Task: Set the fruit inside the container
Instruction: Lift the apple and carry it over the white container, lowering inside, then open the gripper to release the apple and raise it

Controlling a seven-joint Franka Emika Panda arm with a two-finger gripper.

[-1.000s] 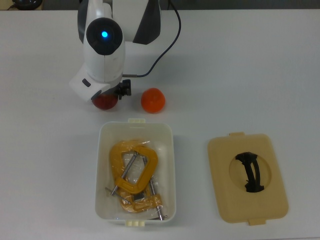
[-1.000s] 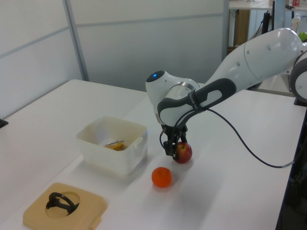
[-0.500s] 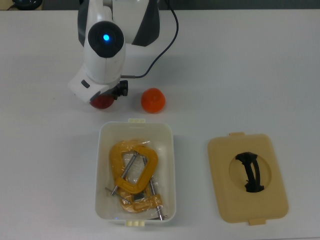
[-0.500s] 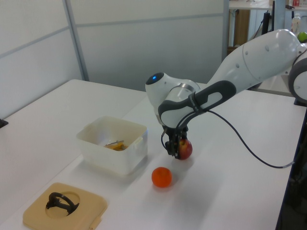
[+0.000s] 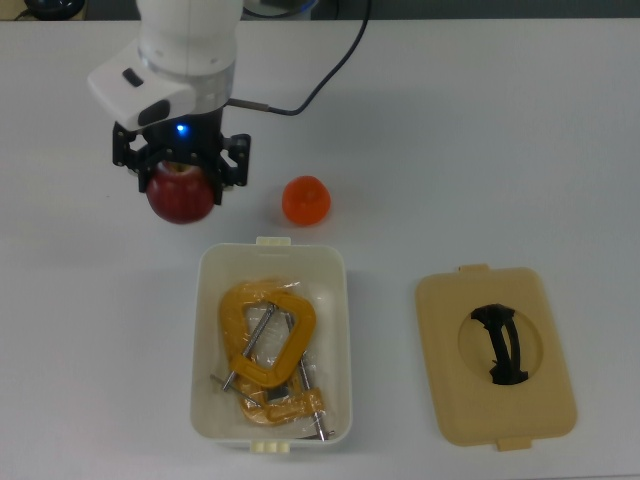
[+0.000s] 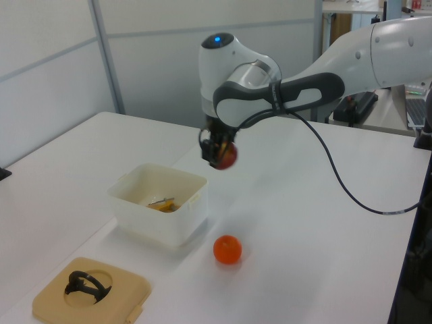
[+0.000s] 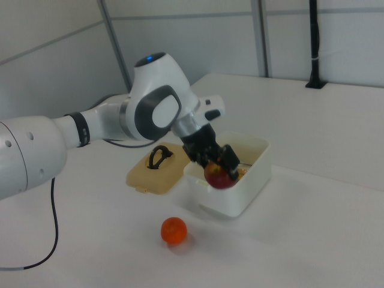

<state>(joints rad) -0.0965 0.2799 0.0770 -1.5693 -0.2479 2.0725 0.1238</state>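
Note:
My gripper point(image 5: 181, 190) point(image 6: 221, 155) point(image 7: 219, 173) is shut on the dark red apple point(image 5: 182, 196) point(image 6: 227, 156) point(image 7: 219, 176) and holds it well above the table. In the top view the apple hangs up and to the left of the white container point(image 5: 207, 300) point(image 6: 131, 209) point(image 7: 255, 177). The orange point(image 5: 305, 200) point(image 6: 227, 249) point(image 7: 174, 230) rests on the table just outside the container's short side, apart from the gripper.
Yellow metal clamps point(image 5: 265, 345) lie inside the container. A flat tan lid point(image 5: 440, 350) point(image 6: 54, 300) point(image 7: 144, 174) with a black handle lies beside it on the table. A black cable point(image 5: 330, 80) trails from the arm across the table.
The gripper has risen from the table with the apple in it and turned its wrist. The orange, the container and the lid have stayed put.

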